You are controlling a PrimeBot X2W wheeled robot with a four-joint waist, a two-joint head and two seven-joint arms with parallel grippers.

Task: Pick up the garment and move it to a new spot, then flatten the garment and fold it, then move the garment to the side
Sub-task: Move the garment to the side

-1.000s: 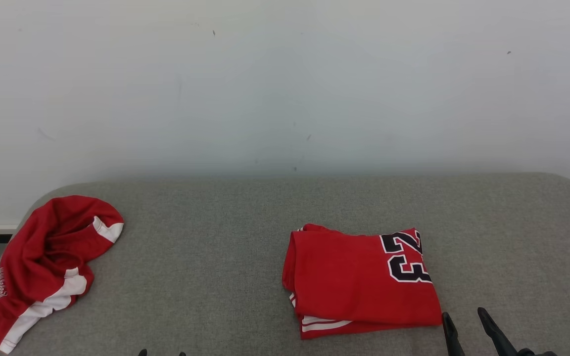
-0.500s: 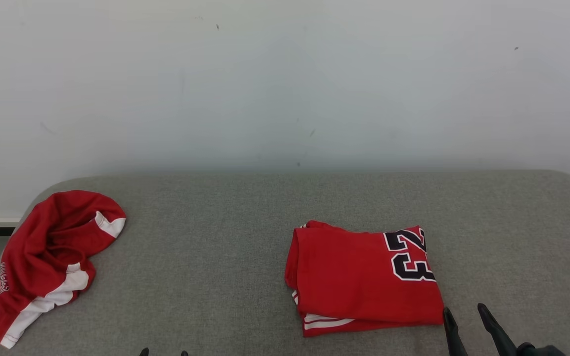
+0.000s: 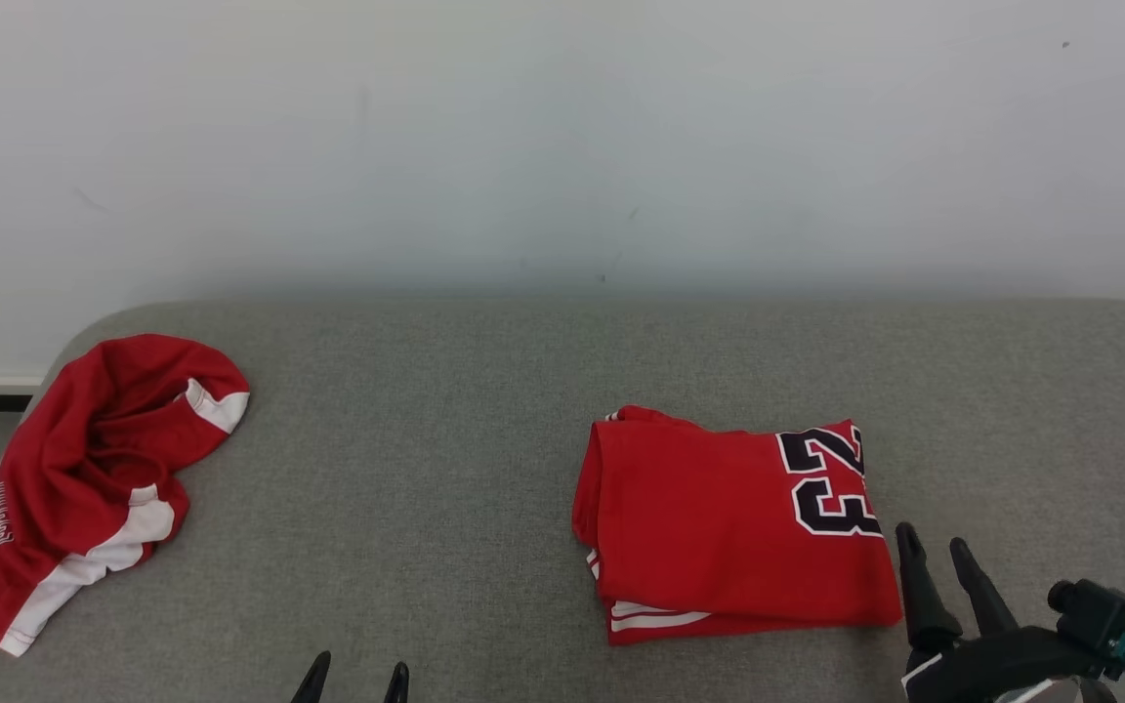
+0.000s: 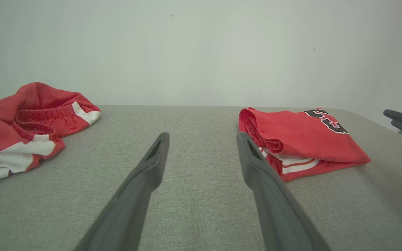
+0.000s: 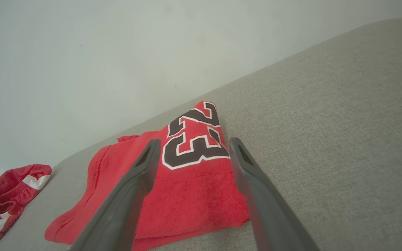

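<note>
Here's the red jersey (image 3: 733, 527), number 23 showing, lying folded into a neat block right of centre on the grey cushioned surface (image 3: 445, 469). Flattening and folding look done! The right pincer (image 3: 932, 539) hovers just beside its near right corner, fingers spread, holding nothing. The left pincer (image 3: 359, 666) hovers above the surface, spread wide and empty too. What's left, by my reading: shifting that bundle aside. A crumpled red-and-white garment (image 3: 104, 469) lies heaped far left.

Folded garment (image 4: 302, 139) beside parted jaws
</note>
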